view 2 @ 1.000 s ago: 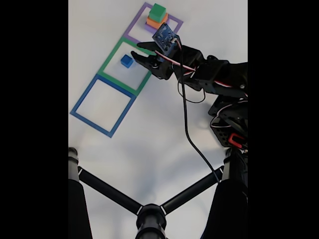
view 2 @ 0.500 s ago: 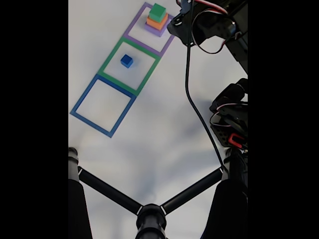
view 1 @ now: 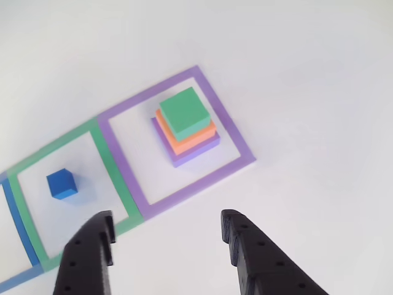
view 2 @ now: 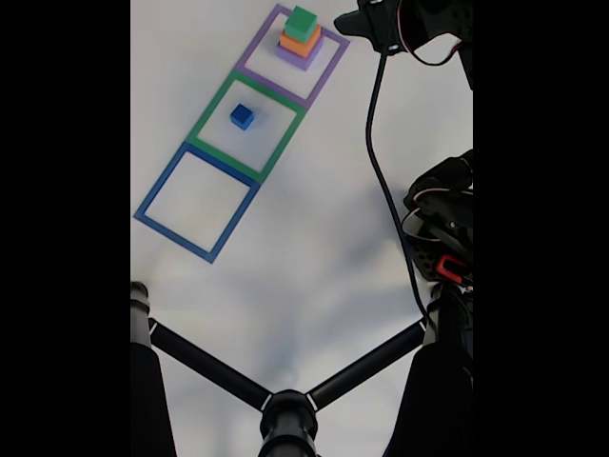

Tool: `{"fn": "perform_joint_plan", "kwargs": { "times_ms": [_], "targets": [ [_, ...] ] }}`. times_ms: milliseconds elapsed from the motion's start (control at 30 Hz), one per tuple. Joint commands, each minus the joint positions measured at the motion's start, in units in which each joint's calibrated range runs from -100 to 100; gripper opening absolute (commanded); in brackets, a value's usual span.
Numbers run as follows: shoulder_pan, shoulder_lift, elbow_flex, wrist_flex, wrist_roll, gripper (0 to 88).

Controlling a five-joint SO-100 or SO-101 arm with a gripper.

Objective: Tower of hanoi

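The end effector (view 1: 167,236) hangs above a white surface (view 1: 319,86) with its two black fingers (view 1: 92,252) spread wide apart and nothing held between them. A second ago, in the fixed view, it sat low beside the small blue cube (view 2: 243,116), at the edge of the green square (view 2: 211,122). Since then the arm has lifted and swung away, so the end effector (view 2: 354,21) now sits at the top of the fixed view, just beside the purple square (view 2: 259,45).

The blue cube (view 1: 62,184) has not moved. It rests alone inside the green square (view 1: 110,166), which in the other view lies ahead of the left finger and off to its left. Directly ahead of the open fingers, inside the purple square (view 1: 227,123), stands a stack of three blocks: a green block (view 1: 184,110) on top, an orange block (view 1: 196,138) under it, and a purple block (view 1: 202,147) at the bottom. The stack is a little beyond the fingertips, not touching them.

The blue square (view 2: 152,200), seen in the fixed view, holds nothing and lies far from the end effector, past the green square.

This suggests the smallest piece has been placed and released, and the arm is lining up on the stack. The green block is probably next to be lifted, likely bound for the blue square.
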Motion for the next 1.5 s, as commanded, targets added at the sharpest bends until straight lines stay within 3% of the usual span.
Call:
{"fn": "perform_joint_plan", "kwargs": {
  "times_ms": [0, 333, 667, 1067, 1467],
  "targets": [
    [3.7, -1.8, 7.4, -9.2, 0.0, 33.0],
    [6.9, -1.0, 32.9, -44.1, 0.0, 34.3],
    [6.3, 10.5, 46.1, -75.1, 0.0, 32.8],
    [3.4, 21.7, 53.4, -96.3, 0.0, 33.8],
    [2.1, 31.3, 50.7, -104.0, 0.0, 33.5]
  ]
}}
